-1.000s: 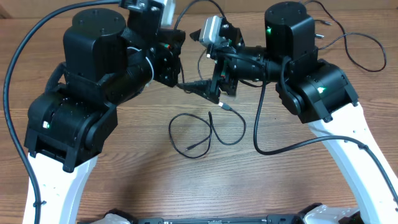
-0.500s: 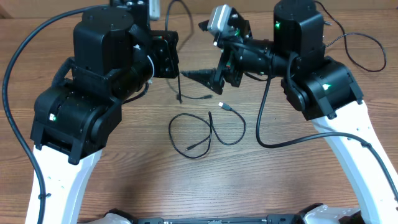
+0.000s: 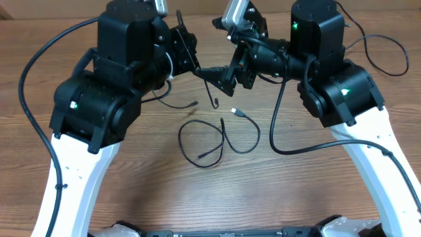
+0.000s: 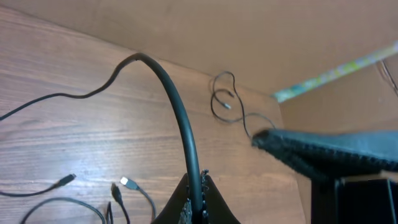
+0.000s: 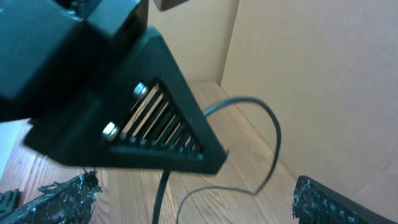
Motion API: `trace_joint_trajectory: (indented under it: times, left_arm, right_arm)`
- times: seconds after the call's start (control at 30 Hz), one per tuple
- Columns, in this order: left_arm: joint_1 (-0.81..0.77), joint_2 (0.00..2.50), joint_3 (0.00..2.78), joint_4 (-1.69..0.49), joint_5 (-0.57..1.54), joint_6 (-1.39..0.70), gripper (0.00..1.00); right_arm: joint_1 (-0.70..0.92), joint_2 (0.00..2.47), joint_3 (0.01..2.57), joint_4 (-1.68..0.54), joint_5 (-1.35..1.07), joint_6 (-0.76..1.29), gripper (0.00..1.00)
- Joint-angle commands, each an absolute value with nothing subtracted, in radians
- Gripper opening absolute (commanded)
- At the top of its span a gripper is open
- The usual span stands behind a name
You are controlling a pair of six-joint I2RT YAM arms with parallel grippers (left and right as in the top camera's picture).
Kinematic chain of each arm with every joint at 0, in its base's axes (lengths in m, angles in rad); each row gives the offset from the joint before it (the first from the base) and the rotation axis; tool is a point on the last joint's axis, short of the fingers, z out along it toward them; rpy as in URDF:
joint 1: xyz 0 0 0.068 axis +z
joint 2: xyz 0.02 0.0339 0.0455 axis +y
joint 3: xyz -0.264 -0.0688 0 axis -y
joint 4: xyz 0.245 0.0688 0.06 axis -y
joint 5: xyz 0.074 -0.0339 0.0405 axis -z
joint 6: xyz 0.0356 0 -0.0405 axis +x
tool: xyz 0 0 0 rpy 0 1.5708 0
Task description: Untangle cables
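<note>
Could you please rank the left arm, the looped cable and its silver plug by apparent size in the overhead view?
1. Left arm, though it also stands nearer the camera.
2. Looped cable, lying flat.
3. Silver plug, by far the smallest.

We see a wood-grain surface (image 3: 151,191). Near its middle a thin black looped cable (image 3: 224,133) lies in loose curls, with a small plug (image 3: 238,113) just beyond them. A second cable (image 3: 176,105) lies left of that, and a third cable (image 3: 402,47) curls at the far right corner.
</note>
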State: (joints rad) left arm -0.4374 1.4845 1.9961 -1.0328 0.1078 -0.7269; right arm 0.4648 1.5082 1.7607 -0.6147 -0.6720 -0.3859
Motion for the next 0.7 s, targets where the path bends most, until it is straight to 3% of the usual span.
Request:
trace_joint_trajectory:
  times: [0.0,0.37,0.67]
  left_arm:
    - [-0.471,1.470,2.011,-1.037,0.131,-0.693,0.04]
    - [-0.492,1.437,2.011,-1.080,0.175,-0.604,0.04]
    - [-0.492,1.421,2.011,-1.088,0.416,-0.410,0.04]
  right_arm:
    - [0.463,1.500,1.780,-0.616,-0.641,-0.437,1.00]
    - [0.462,1.501,1.780,-0.616,-0.442,-0.457,1.00]
    - [0.463,1.511,1.780,-0.603,-0.413,-0.507,1.00]
